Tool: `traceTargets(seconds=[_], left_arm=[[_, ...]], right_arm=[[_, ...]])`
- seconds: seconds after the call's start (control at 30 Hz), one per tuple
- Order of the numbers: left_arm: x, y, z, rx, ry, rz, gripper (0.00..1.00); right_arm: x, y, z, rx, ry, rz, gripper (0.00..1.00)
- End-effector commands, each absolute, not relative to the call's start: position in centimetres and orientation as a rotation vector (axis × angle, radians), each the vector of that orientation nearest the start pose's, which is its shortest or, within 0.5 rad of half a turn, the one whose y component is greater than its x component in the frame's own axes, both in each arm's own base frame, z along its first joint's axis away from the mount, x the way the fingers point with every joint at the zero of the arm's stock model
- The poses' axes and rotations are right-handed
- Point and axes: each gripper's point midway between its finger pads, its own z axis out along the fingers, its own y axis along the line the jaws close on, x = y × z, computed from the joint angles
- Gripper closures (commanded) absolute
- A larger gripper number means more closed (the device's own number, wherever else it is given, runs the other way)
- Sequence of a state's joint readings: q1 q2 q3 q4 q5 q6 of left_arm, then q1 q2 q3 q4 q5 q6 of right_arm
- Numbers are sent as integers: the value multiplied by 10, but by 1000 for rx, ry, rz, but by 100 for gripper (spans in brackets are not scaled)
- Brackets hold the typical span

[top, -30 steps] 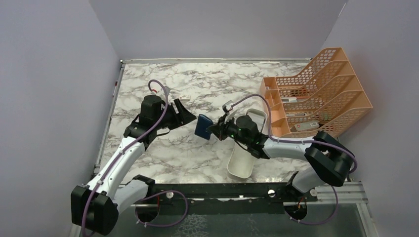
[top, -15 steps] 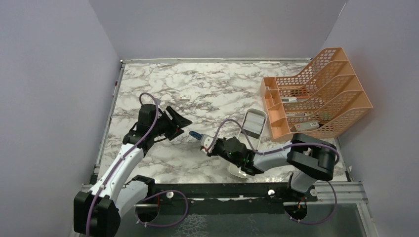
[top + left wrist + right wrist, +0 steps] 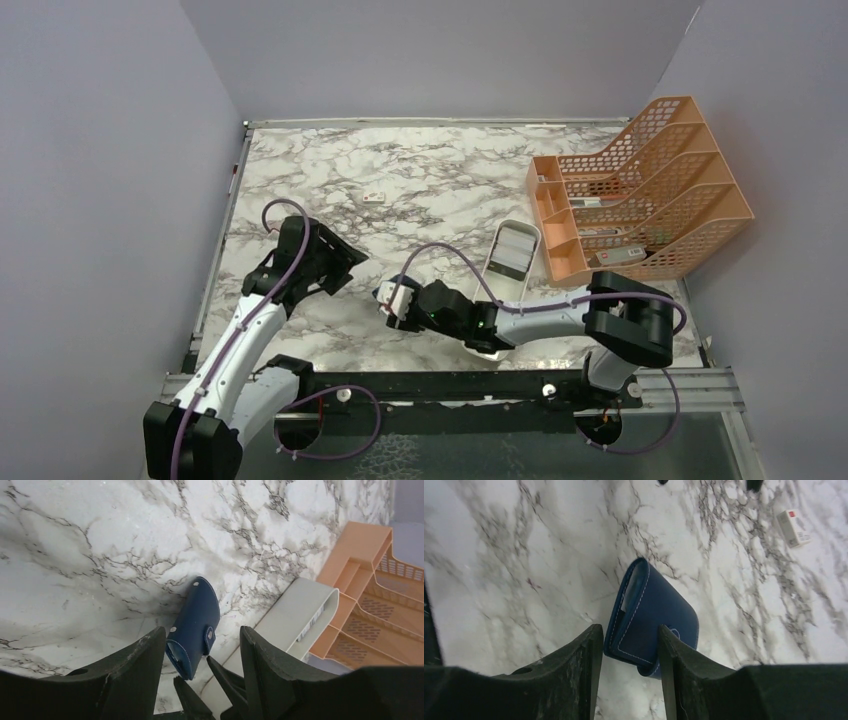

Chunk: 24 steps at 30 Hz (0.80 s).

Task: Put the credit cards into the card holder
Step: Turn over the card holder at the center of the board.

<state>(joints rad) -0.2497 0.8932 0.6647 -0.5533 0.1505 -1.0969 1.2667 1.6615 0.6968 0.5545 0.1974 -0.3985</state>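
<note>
On the marble table (image 3: 450, 170), toward its near side, the navy card holder (image 3: 649, 620) lies folded between the parted fingers of the right gripper (image 3: 630, 632), which do not appear to pinch it. The left gripper (image 3: 201, 632) hangs spread and empty nearby. We judge the holder light, soft and smooth-skinned, best gripped across its fold, clear of the snap tab (image 3: 208, 636). Loose credit cards show in the white tray.

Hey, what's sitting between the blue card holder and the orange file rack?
The long white tray lies between the card holder and the orange file rack. The left wrist view shows it best.
</note>
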Motion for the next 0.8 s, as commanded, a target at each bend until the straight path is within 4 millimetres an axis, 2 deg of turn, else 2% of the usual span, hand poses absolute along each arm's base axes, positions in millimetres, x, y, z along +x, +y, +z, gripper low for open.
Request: traceTargets(seconds=[0.0, 0.1, 0.2, 0.3, 0.43, 0.47, 0.67, 0.77], left_arm=[[237, -105, 117, -1013, 2310, -634, 44], [239, -103, 110, -960, 2319, -609, 51], [238, -104, 104, -916, 2333, -604, 54], [235, -106, 97, -905, 2339, -621, 58], [232, -122, 92, -852, 2347, -751, 63], [230, -127, 91, -830, 2352, -789, 65], [228, -150, 84, -732, 2357, -977, 98], [228, -155, 81, -734, 2361, -1016, 100]], right_arm=[[149, 417, 79, -1319, 1756, 602, 51], [145, 424, 86, -1229, 1843, 679, 52], [146, 429, 93, -1136, 1900, 732, 52], [156, 431, 93, -1054, 1981, 688, 52], [175, 427, 84, -980, 2093, 595, 52], [179, 425, 81, -965, 2115, 594, 52], [199, 416, 70, -916, 2203, 587, 52], [201, 417, 66, -923, 2218, 583, 52]])
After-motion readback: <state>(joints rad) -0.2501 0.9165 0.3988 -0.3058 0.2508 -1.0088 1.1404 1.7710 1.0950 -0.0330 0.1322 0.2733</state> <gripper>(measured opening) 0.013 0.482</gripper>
